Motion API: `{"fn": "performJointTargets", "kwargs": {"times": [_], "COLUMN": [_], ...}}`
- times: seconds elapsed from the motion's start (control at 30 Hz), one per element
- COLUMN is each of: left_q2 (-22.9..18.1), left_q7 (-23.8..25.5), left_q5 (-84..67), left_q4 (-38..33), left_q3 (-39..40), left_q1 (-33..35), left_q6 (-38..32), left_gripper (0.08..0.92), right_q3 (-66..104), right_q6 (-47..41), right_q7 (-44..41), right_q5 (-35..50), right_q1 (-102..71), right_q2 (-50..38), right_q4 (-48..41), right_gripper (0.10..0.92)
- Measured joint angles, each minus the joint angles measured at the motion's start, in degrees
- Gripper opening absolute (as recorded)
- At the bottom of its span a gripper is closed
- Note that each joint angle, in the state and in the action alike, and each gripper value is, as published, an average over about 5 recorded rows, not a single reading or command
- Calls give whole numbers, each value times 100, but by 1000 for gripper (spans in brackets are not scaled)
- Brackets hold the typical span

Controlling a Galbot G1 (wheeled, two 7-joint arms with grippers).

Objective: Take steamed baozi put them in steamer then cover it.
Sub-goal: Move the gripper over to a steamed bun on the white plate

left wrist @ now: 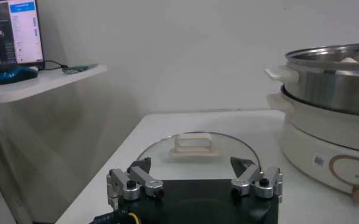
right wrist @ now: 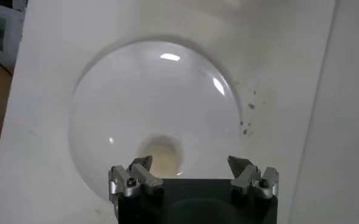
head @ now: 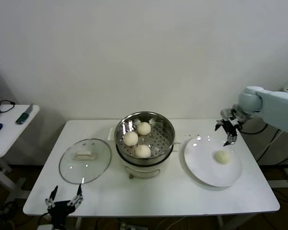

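Three cream-white baozi [head: 143, 128] lie in the shiny steamer [head: 167, 125] on its white pot base at the table's middle. A fourth baozi [head: 223, 156] lies on the white plate [head: 201, 167] to the right; in the right wrist view this baozi [right wrist: 161, 154] shows just beyond the jaws. My right gripper [head: 227, 130] [right wrist: 191, 165] is open and empty, hovering above the plate's far edge. The glass cover [head: 85, 160] with its cream handle [left wrist: 192, 145] lies flat on the table left of the steamer. My left gripper [head: 64, 200] [left wrist: 192, 168] is open and empty, low at the table's front left edge.
A white side table [head: 9, 129] at the far left holds a blue mouse [left wrist: 11, 74] and small items. Cables hang off the table's right side. The steamer [left wrist: 331, 79] stands tall to the right of the cover.
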Motion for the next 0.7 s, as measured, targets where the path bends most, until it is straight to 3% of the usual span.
{"fn": "performJointTargets", "kwargs": {"times": [0.7], "left_q2": [-29], "left_q7": [-14], "left_q5": [3], "left_q4": [132], "left_q3": [-15], "left_q1": [-26], "left_q6": [-39], "left_gripper": [823], "right_q3": [1278], "right_q6": [-173], "right_q7": [147], "right_q5": [-978], "right_q1": [-1811], "right_q2": [115], "right_q4": [-973], "right_gripper": [823]}}
